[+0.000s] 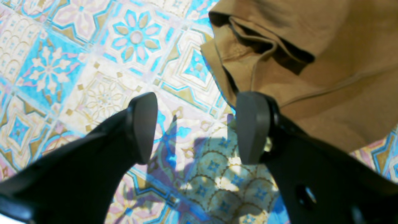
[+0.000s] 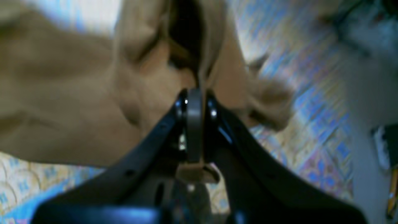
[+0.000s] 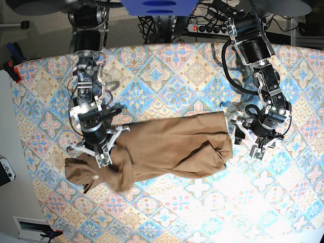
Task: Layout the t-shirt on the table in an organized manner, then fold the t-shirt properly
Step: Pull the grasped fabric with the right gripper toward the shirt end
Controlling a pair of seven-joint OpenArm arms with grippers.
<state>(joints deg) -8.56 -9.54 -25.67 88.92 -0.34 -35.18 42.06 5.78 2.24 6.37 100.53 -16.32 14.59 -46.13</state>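
The t-shirt point(image 3: 167, 147) lies bunched in a long crumpled band across the middle of the surface point(image 3: 182, 76), running from a rumpled heap at the base view's lower left to a folded end near the centre right. The right pincer point(image 3: 104, 152) sits on the band's left part, just above that heap, and its two fingers are pressed together on a fold of the tan cloth; in the right wrist view the cloth point(image 2: 77, 102) rises out of the closed tips point(image 2: 196, 124) and spreads away to the left, with patterned surface showing on the right. The left pincer point(image 3: 259, 139) stands just beside the shirt's other end, on the bare pattern, apart from the cloth. In the left wrist view its fingers point(image 1: 196, 127) are spread wide with nothing between them but tiled surface point(image 1: 77, 62); the shirt's hemmed edge point(image 1: 311, 71) lies just beyond the right fingertip, folded over on itself.
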